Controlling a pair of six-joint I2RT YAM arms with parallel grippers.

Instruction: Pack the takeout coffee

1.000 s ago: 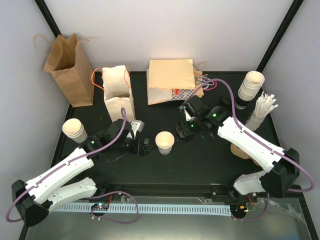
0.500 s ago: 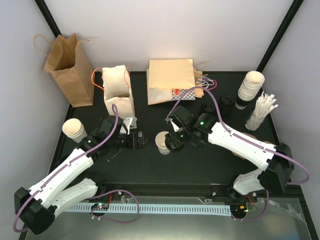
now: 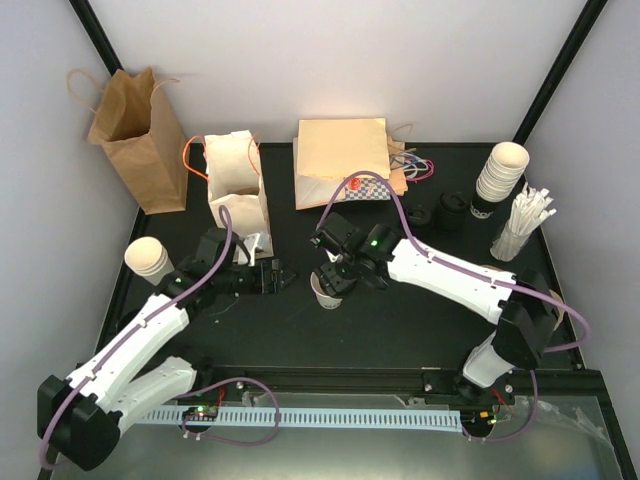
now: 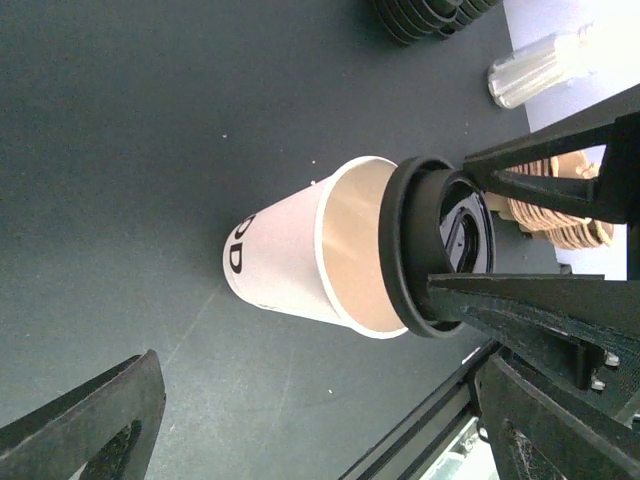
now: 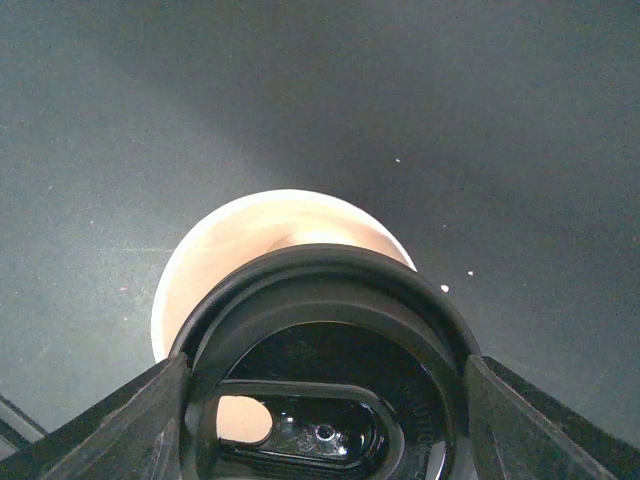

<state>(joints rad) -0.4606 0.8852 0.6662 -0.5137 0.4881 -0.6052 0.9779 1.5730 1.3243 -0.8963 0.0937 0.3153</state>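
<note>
Lid, gripped in the right jaws, hangs off-centre just over the cup standing mid-worktop, and pressing now could seat it crooked or tip the cup, since the open left jaws are not steadying it.

Takeout coffee, cup: small, cream-white paper with dark lettering on its side. It stands upright and open-mouthed on the black table, just below centre of the top view. Its lid, round black plastic with a sip hole, is gripped in the right claw over the mouth, off-centre and not seated.
</note>
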